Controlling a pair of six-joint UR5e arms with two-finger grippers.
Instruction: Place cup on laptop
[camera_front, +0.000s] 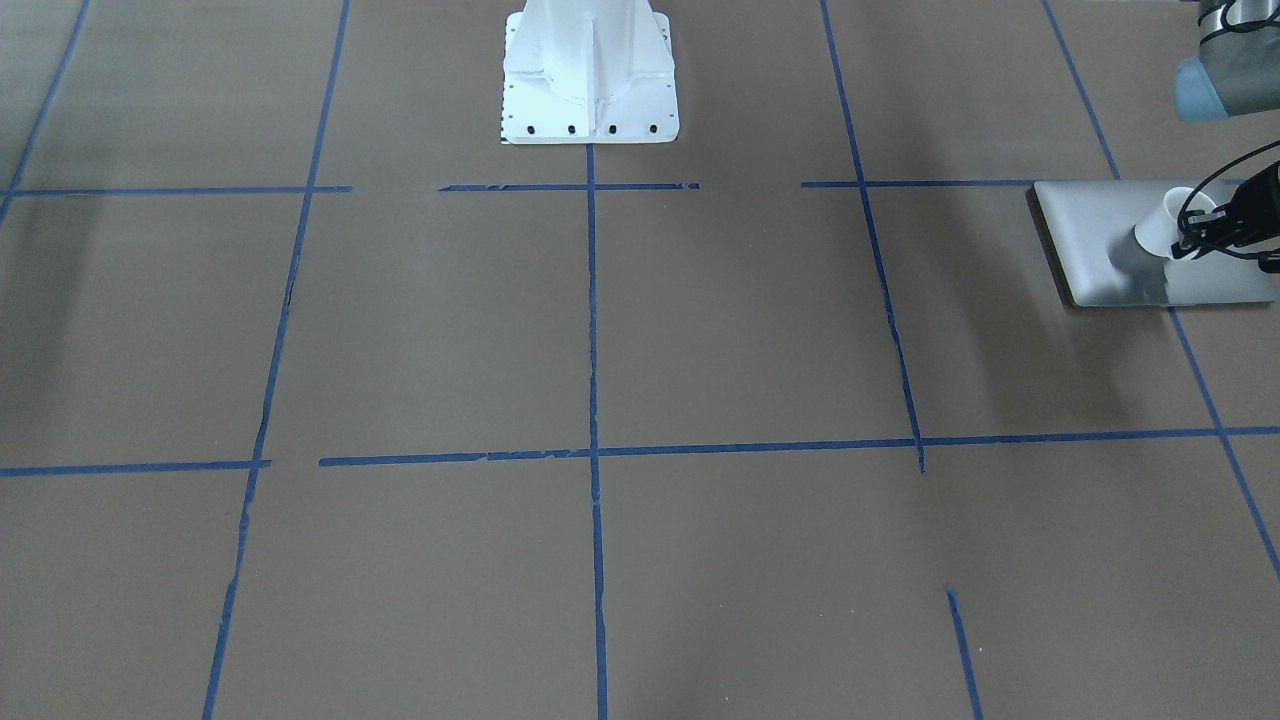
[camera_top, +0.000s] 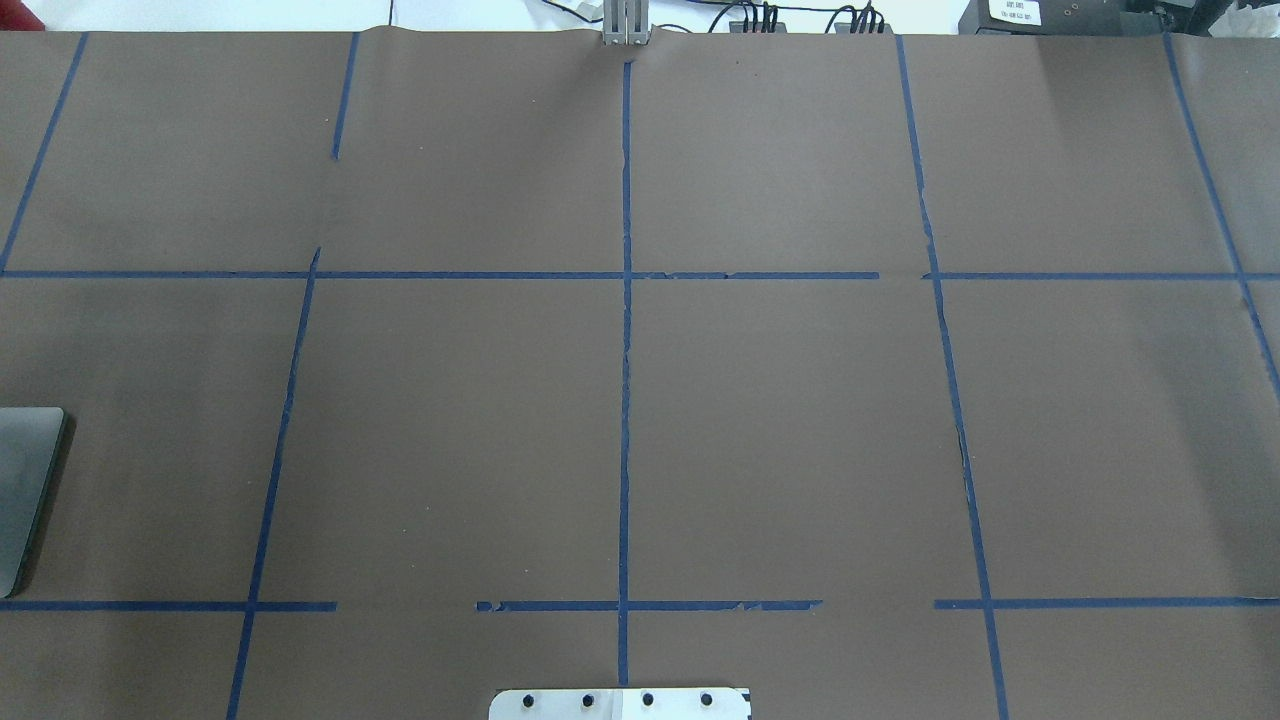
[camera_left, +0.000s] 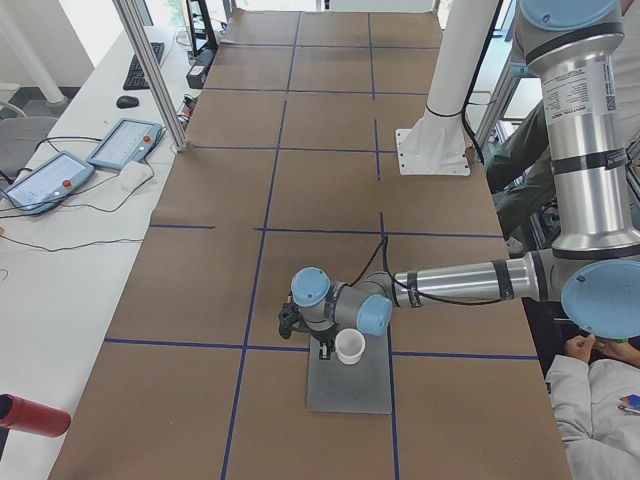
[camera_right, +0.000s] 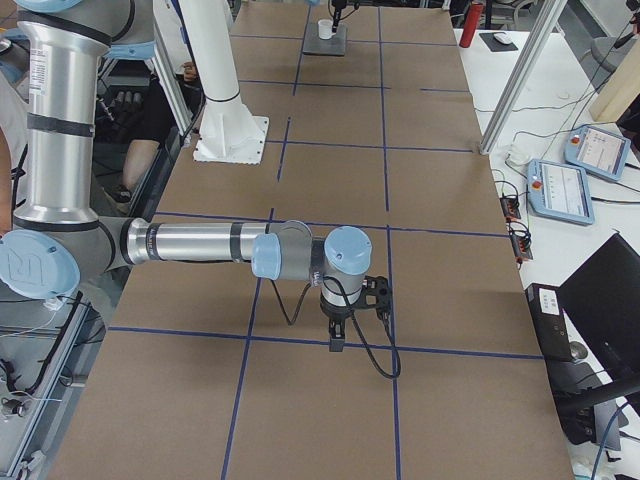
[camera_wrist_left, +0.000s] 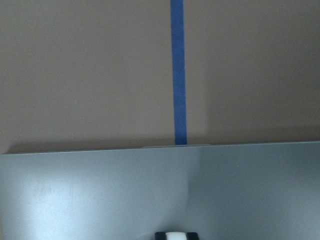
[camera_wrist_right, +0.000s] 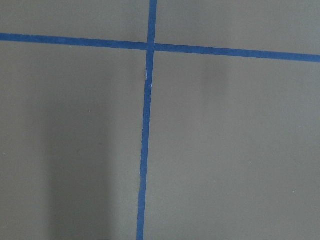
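Observation:
The silver-grey laptop (camera_front: 1110, 250) lies closed at the table's left end; it also shows in the overhead view (camera_top: 25, 480), the left side view (camera_left: 350, 385) and the left wrist view (camera_wrist_left: 125, 195). The small white cup (camera_front: 1160, 225) stands on its lid, also seen in the left side view (camera_left: 349, 346) and far off in the right side view (camera_right: 325, 29). My left gripper (camera_front: 1200, 235) is at the cup's rim and looks shut on it; a white sliver between dark pads shows at the left wrist view's bottom edge. My right gripper (camera_right: 337, 343) hangs over bare table; I cannot tell whether it is open.
Brown paper with blue tape lines (camera_front: 592, 450) covers the table. The white robot base (camera_front: 588, 75) stands at the robot's edge. Tablets (camera_right: 565, 190) and a red bottle (camera_left: 30, 415) lie on side tables. A person (camera_left: 590, 400) sits beside the robot.

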